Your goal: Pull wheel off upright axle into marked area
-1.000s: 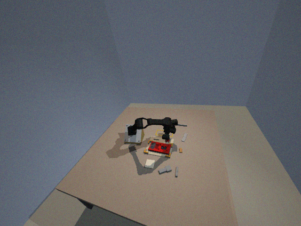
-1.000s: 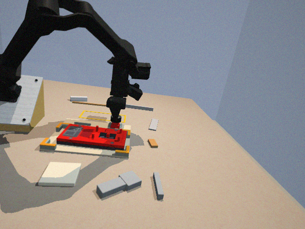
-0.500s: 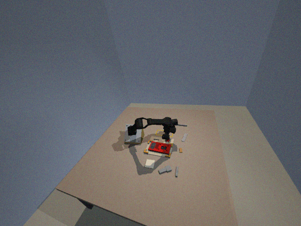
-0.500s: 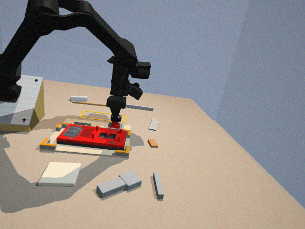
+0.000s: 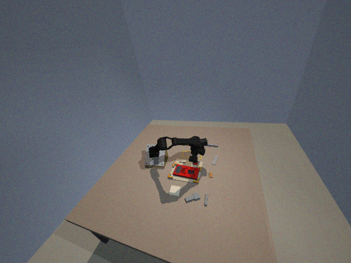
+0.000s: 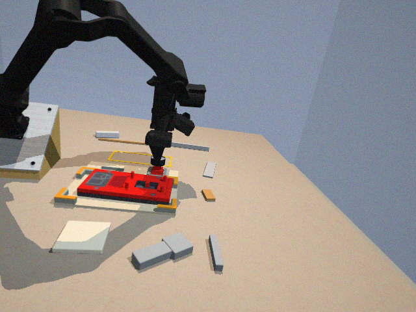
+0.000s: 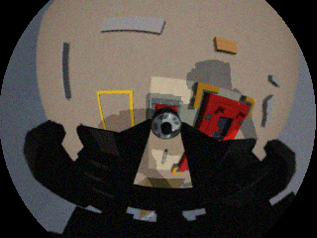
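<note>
The jaws (image 5: 194, 161) (image 6: 157, 157) point down and are closed on the wheel (image 6: 157, 164) (image 7: 166, 124), which lies directly between their tips, above the red mount (image 5: 195, 163) (image 6: 156, 170) (image 7: 165, 107). The wheel's face is turned upward, so its axis appears to stand roughly upright, in line with the jaws; the coming pull would best follow that axis straight up, since a sideways start could bind the wheel on its axle. The marked area (image 5: 201, 156) (image 6: 171, 161) (image 7: 115, 91), a yellow outline, lies to one side of the jaws, opposite the red board (image 5: 181, 173) (image 6: 117, 191) (image 7: 210, 116), and is near them. A single arm serves the task. The axle cannot be told apart with certainty inside the wheel; the fingers hide the wheel's sides, and part of the outline is cut off from the wrist view by a finger. From above, the wheel is too small to make out.
</note>
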Tool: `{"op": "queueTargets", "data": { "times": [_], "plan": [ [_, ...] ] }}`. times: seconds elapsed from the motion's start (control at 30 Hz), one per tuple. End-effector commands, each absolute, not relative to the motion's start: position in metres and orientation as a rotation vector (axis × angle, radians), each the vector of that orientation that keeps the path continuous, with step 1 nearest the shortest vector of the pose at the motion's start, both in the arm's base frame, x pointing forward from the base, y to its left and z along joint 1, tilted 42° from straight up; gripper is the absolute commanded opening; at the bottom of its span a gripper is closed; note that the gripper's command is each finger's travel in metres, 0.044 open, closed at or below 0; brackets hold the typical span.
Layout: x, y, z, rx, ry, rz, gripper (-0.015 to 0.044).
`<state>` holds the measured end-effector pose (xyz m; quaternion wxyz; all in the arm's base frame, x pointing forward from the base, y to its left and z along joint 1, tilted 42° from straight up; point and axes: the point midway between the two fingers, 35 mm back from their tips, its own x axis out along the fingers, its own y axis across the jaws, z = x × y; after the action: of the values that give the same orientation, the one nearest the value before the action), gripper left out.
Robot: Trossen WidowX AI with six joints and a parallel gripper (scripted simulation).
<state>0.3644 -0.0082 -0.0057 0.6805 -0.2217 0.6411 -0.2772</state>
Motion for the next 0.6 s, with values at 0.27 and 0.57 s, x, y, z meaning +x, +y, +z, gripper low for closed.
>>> {"op": "queueTargets", "data": {
  "times": [0.27,0.57],
  "plan": [
    [0.3644,-0.0024,-0.0008,-0.500,1.436,-0.617,0.0000],
    [0.3644,-0.0003,0.0014,-0.500,1.436,-0.617,0.0000]
  ]
}}
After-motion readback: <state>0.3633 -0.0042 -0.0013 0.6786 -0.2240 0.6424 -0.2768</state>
